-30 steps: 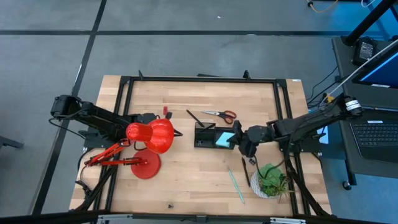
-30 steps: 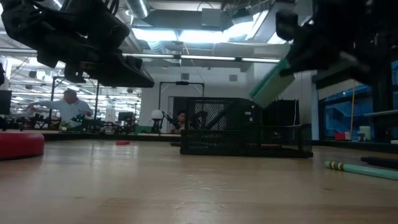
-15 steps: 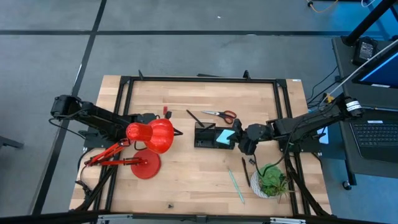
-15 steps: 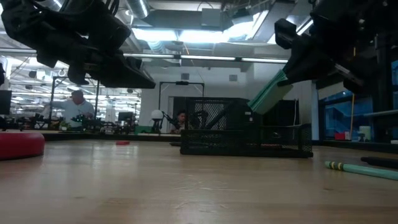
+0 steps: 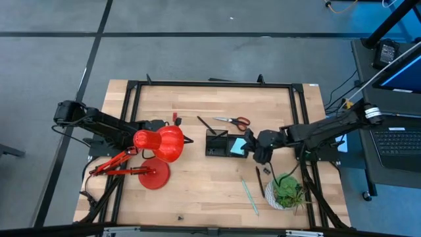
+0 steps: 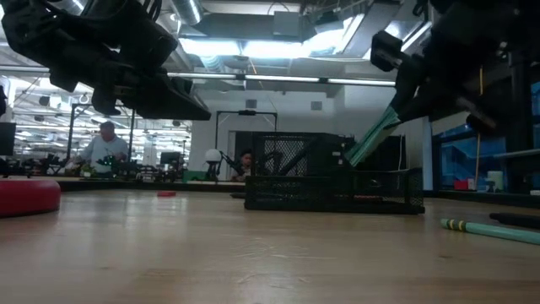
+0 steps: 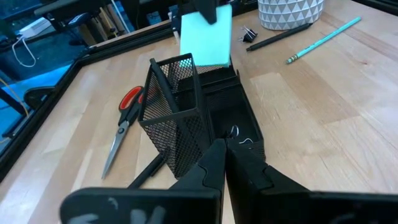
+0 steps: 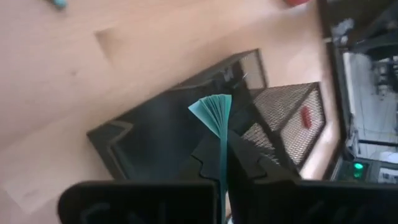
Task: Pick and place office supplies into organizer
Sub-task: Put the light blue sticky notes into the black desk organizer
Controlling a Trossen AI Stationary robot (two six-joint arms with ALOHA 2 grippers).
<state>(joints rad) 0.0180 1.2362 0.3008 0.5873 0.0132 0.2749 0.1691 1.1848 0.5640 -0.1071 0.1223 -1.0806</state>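
Observation:
The light-blue sticky-note pad [image 5: 239, 145] hangs tilted over the black mesh organizer [image 5: 217, 143], with my right gripper [image 5: 252, 146] shut on it. The organizer [image 7: 205, 118] has a tall mesh cup and a low tray. Red-handled scissors [image 5: 234, 120] and a black pen [image 5: 205, 123] lie flat on the table behind it. A teal pen [image 5: 248, 195] and another black pen [image 5: 260, 183] lie toward the near edge. My left gripper [image 7: 225, 155] is shut on nothing. It waits left of the organizer, partly under the red lamp's head [image 5: 161, 143]. My right gripper pinches the pad between its two fingers [image 8: 245, 163], one on each flat face. The pad's free end [image 8: 212, 107] sticks out past the fingertips, and its sheets fan apart there. The fingers slant down from the table's right. The pad is lifted clear and tilted, its lower end [image 6: 356, 157] over the organizer.
The red desk lamp's base [image 5: 154, 175] stands at the left. A potted plant in a white pot [image 5: 286, 191] stands at the near right, with a binder clip [image 7: 249, 34] beside it. Bare wood lies between the organizer and the near edge.
My right gripper has sunk a little toward the organizer and rolled about its own axis. The pad has turned with it, so the low view now sees it nearly edge-on. Its lower end has come down to the organizer's rim.

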